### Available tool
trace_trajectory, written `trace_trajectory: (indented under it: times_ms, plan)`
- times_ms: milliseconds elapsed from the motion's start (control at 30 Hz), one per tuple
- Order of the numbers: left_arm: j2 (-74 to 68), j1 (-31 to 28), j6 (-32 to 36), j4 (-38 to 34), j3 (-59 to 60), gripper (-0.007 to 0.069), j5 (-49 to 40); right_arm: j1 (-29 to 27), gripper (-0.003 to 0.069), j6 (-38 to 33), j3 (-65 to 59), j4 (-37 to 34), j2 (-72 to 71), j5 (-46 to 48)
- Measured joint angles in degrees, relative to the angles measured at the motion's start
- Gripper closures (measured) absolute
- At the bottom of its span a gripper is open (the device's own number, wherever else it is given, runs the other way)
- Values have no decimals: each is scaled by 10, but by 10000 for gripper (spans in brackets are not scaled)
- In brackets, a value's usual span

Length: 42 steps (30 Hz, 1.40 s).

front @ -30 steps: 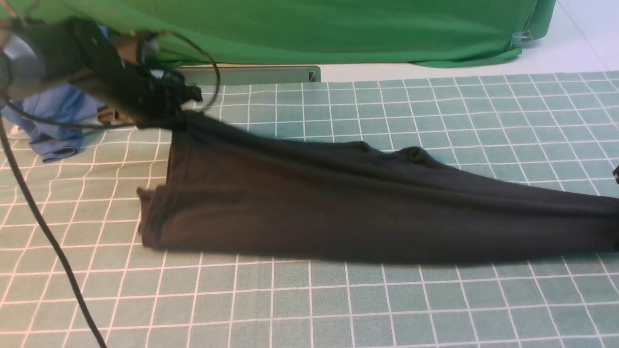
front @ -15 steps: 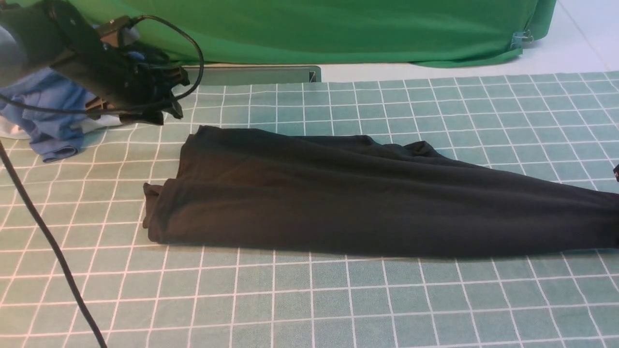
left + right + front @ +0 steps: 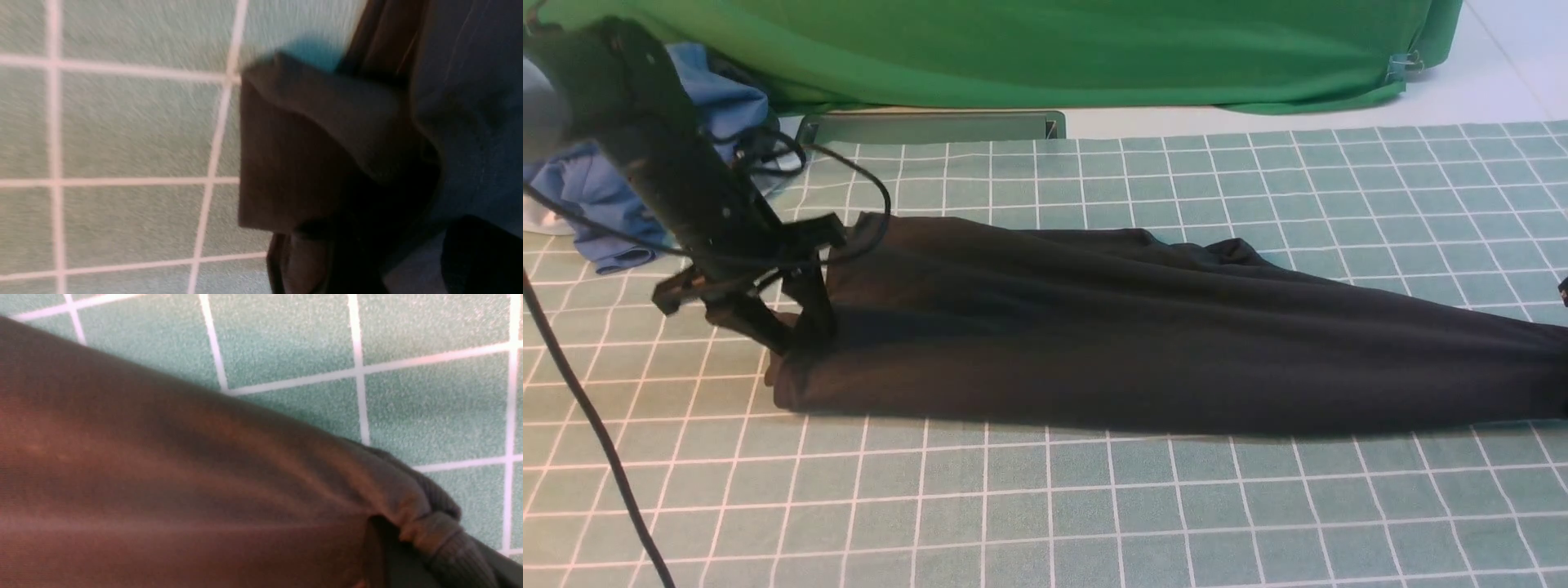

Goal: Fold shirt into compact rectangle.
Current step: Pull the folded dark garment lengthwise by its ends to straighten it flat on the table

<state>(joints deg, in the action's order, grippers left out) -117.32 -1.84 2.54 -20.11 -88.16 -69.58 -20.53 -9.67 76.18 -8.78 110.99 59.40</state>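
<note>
The shirt (image 3: 1143,343) lies flat on the checked counter (image 3: 1045,506). Its long axis runs left to right, broad at the left end and narrowing toward the right edge of the front view. The left claw (image 3: 796,339) stands at the broad left edge, released, with its jaws spread about a folded corner, so the left arm is the nearer one there. The right claw does not show clearly, but it is nearly closed, most likely on the shirt's right end.

shirt (image 3: 1143,343): showing soft, matt black knit cloth, ribbed at the collar edge
tablecloth (image 3: 1094,506): looking like matt woven cloth, slightly grainy
green backdrop cloth (image 3: 1054,49): hanging smooth and matt
cable (image 3: 596,425): showing smooth black rubbery sheathing
</note>
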Motion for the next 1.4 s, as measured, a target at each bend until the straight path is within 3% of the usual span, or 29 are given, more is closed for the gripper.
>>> trace_trajectory:
  times_ms: [267, 500, 933, 1200, 1400]
  plan:
    - [0, 0, 24, -9, 5, 390, 0, 0, 556, 0, 0, -1, 0, 0]
    - [5, 0, 1, 9, 12, 596, 2, 0, 556, 0, 0, -1, 0, 3]
    - [80, 0, -8, 35, 146, 607, 14, 0, 556, 7, 0, -2, 0, 15]
    - [80, 0, -41, 113, 104, 515, 58, 0, 556, 10, 0, -3, 0, 9]
    - [80, -1, -66, 131, 37, 316, 35, 0, 556, 11, 0, -3, 0, 9]
